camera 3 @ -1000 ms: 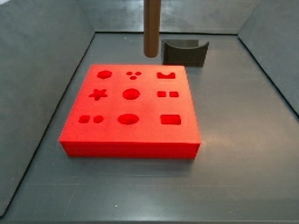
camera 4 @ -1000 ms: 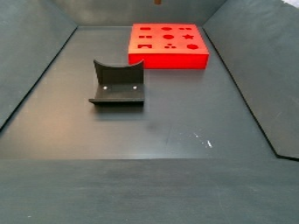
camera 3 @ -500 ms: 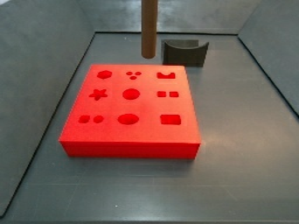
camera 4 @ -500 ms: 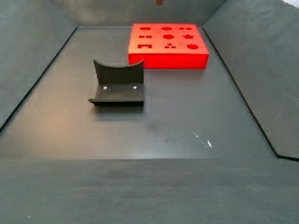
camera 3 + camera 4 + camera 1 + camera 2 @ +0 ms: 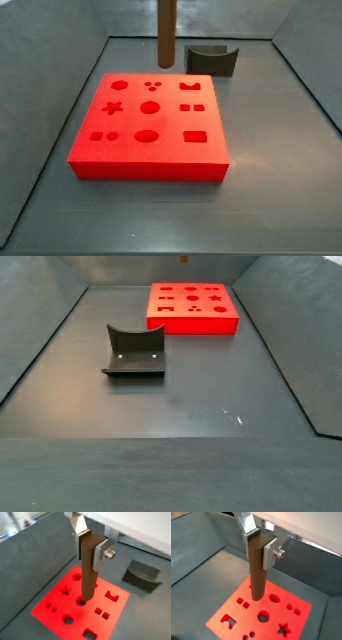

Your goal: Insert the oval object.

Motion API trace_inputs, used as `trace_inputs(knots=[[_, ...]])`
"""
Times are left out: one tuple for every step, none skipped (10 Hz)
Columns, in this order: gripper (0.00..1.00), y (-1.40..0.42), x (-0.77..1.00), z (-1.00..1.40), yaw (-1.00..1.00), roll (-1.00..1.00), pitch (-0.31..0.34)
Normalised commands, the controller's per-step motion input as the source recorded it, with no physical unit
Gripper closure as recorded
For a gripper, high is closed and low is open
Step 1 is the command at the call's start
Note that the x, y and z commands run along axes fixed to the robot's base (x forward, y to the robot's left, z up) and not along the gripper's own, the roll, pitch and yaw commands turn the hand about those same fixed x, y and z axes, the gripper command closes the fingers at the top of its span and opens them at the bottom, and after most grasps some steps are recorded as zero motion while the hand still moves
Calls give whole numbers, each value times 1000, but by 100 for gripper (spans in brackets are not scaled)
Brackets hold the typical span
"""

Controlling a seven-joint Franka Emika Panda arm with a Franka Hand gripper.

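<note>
My gripper (image 5: 90, 543) is shut on the top end of the oval object (image 5: 89, 574), a long plain brown peg that hangs upright between the silver fingers (image 5: 100, 554). Both wrist views show the grip; it also appears in a wrist view (image 5: 260, 543) with the peg (image 5: 256, 572) pointing down over the red block (image 5: 271, 614) with shaped holes. In a side view the peg (image 5: 166, 35) hangs in the air above the block's (image 5: 147, 125) far edge, clear of it. The gripper itself is out of frame in both side views.
The small dark grey curved holder (image 5: 211, 60) stands on the floor beyond the block; it also shows in a side view (image 5: 134, 351) and in a wrist view (image 5: 142, 574). Grey walls enclose the dark floor (image 5: 174, 436).
The peg has shifted slightly to the left in a side view, still held upright in the gripper. The block and holder have not moved.
</note>
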Motion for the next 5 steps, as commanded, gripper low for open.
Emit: trace_inputs(knots=[[100, 0, -23, 0, -1000, 49, 0], [100, 0, 0, 0, -1000, 0, 0], [100, 0, 0, 0, -1000, 0, -20], [100, 0, 0, 0, -1000, -3, -59], [100, 0, 0, 0, -1000, 0, -41]])
